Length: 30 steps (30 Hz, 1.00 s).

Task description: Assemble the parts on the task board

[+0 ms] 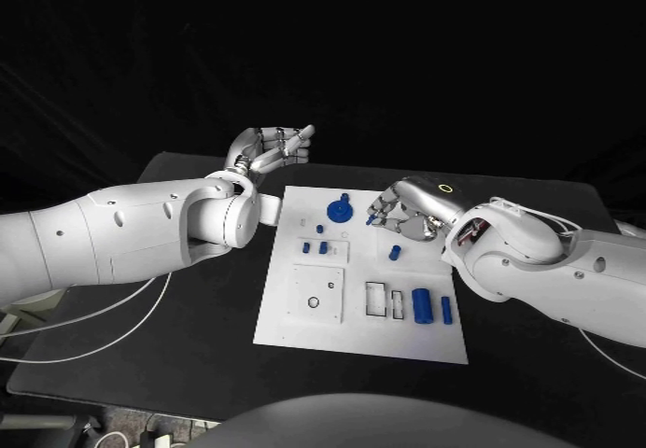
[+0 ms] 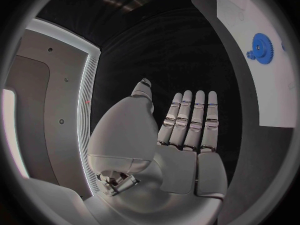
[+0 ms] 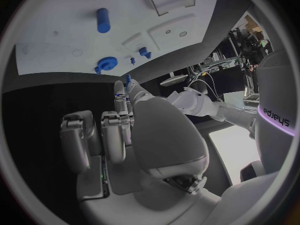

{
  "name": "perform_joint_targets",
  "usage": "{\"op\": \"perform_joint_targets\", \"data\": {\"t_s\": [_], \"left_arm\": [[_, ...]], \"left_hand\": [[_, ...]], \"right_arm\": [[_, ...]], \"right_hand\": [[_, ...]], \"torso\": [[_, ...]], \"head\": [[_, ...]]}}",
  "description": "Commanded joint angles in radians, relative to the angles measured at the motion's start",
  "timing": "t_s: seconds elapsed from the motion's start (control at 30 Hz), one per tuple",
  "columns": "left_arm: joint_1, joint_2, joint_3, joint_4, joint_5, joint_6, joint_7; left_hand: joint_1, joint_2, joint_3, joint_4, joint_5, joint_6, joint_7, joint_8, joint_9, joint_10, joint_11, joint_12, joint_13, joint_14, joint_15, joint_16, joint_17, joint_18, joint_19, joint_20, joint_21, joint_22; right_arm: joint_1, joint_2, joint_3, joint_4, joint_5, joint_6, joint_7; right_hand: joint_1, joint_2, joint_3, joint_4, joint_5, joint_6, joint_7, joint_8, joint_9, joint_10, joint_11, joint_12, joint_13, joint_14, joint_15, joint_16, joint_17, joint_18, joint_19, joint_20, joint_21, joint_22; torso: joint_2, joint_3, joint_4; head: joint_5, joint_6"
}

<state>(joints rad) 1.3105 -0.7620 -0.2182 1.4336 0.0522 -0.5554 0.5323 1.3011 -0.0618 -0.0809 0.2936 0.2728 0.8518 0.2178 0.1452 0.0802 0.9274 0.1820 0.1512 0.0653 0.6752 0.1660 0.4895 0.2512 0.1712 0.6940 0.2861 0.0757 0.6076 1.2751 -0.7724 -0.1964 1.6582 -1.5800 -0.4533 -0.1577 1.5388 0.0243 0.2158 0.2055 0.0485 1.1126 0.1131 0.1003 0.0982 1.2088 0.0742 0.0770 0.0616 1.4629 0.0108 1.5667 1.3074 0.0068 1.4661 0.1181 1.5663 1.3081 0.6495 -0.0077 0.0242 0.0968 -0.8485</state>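
Black table holds my white board. My left hand hangs loose, holding nothing. My right hand pinches a small blue part.

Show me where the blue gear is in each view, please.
Head view: the gear sits near the board's far edge, beside the right hand.
Left wrist view: gear on the board, beyond the left hand.
Right wrist view: gear at the board's edge.
Shared landmark: the board.
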Motion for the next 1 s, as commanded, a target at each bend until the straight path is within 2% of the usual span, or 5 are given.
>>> {"op": "perform_joint_targets", "data": {"t_s": [0.03, 0.13, 0.53, 0.73, 1.0], "left_arm": [[0.0, 0.005, 0.001, -0.005, 0.001, 0.009, 0.007], [0.0, 0.007, 0.001, -0.006, 0.0, 0.009, 0.007], [-0.001, 0.014, 0.001, -0.012, -0.002, 0.012, 0.009], [-0.001, 0.017, 0.001, -0.014, -0.003, 0.013, 0.011], [-0.001, 0.018, 0.001, -0.016, -0.005, 0.014, 0.012]], "left_hand": [[-0.001, 0.011, 0.004, 0.0, 0.003, -0.006, 0.001, 0.007, -0.001, -0.007, -0.002, 0.005, -0.001, -0.008, 0.001, 0.003, -0.001, 0.009, 0.008, 0.0, -0.007, -0.001], [-0.001, 0.011, 0.004, 0.0, 0.003, -0.006, 0.001, 0.007, -0.001, -0.008, -0.002, 0.005, -0.001, -0.009, 0.001, 0.004, -0.002, 0.008, 0.008, 0.0, -0.007, -0.002], [0.0, 0.012, 0.003, 0.0, 0.003, -0.008, 0.002, 0.008, -0.001, -0.01, -0.002, 0.006, -0.001, -0.012, 0.002, 0.004, -0.006, 0.008, 0.007, 0.0, -0.008, -0.006], [0.001, 0.013, 0.003, 0.0, 0.003, -0.008, 0.002, 0.008, -0.001, -0.01, -0.001, 0.006, -0.001, -0.012, 0.002, 0.005, -0.007, 0.008, 0.007, 0.0, -0.009, -0.006], [0.002, 0.015, 0.003, 0.0, 0.003, -0.01, 0.002, 0.008, -0.002, -0.012, -0.001, 0.007, -0.001, -0.014, 0.002, 0.006, -0.01, 0.008, 0.007, 0.001, -0.01, -0.009]], "right_arm": [[0.0, 0.014, 0.0, 0.004, -0.01, 0.064, 0.043], [-0.002, 0.029, 0.0, 0.002, -0.016, 0.088, 0.051], [-0.027, 0.081, 0.0, -0.013, -0.057, 0.178, 0.062], [-0.052, 0.104, 0.0, -0.022, -0.101, 0.198, 0.076], [-0.066, 0.121, -0.001, -0.028, -0.142, 0.222, 0.082]], "right_hand": [[0.004, -0.001, 0.005, 0.0, 0.004, 0.001, 0.009, 0.006, -0.001, 0.004, 0.003, -0.004, -0.001, 0.108, 0.007, 0.004, 0.263, -0.007, 0.105, 0.005, 0.004, 0.263], [0.004, -0.002, 0.005, 0.0, 0.004, 0.0, 0.011, 0.004, -0.002, 0.004, 0.004, -0.006, -0.001, 0.108, 0.009, 0.004, 0.263, -0.007, 0.105, 0.006, 0.004, 0.263], [0.005, -0.005, 0.006, -0.002, 0.004, -0.002, 0.012, 0.001, -0.002, 0.001, 0.006, -0.01, -0.002, 0.108, 0.011, 0.004, 0.263, -0.007, 0.105, 0.009, 0.004, 0.263], [0.006, -0.005, 0.007, -0.003, 0.004, -0.002, 0.012, 0.001, -0.002, 0.001, 0.006, -0.011, -0.001, 0.108, 0.012, 0.004, 0.263, -0.007, 0.105, 0.009, 0.004, 0.263], [0.007, -0.006, 0.008, -0.003, 0.004, -0.003, 0.012, 0.0, -0.002, 0.0, 0.006, -0.012, -0.002, 0.108, 0.012, 0.004, 0.263, -0.007, 0.105, 0.01, 0.004, 0.263]], "torso": [[-0.003, -0.0029, 0.007], [-0.005, -0.0042, 0.0078], [-0.004, -0.0016, 0.0052], [-0.003, -0.0014, 0.0053], [-0.003, -0.0018, 0.0055]], "head": [[0.003, -0.008], [0.002, -0.014], [0.002, -0.022], [-0.001, -0.023], [-0.003, -0.024]]}}
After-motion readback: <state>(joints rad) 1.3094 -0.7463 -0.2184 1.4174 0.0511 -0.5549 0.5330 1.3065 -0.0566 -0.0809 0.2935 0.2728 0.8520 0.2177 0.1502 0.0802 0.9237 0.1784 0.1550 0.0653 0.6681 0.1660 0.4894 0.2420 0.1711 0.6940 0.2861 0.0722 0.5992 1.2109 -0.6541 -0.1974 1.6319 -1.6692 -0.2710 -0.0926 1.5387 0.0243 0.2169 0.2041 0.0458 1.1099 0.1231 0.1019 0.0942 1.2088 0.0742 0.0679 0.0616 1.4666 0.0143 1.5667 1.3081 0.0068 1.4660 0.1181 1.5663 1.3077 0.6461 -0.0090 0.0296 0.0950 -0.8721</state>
